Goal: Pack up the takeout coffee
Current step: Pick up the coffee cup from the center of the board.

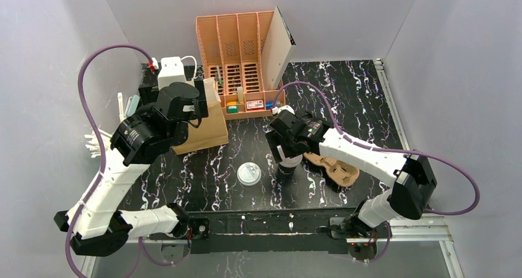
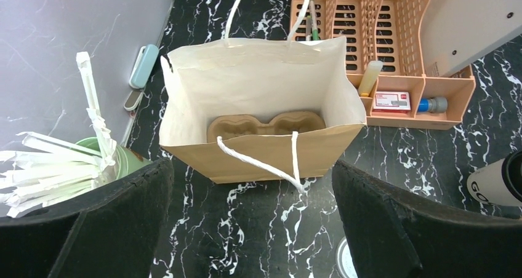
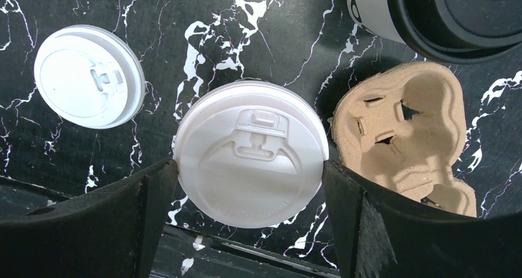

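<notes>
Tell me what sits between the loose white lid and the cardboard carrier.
A second white lid, between the right gripper's fingers, lies between the loose lid and the carrier; the right wrist view shows it.

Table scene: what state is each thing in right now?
Paper bag: upright, open, one cardboard carrier inside.
Second carrier: on table, empty.
Coffee cup: black lid on.
Loose white lid: flat on table.
Other white lid: pinched in right end effector.
Left end effector: open, empty.
</notes>
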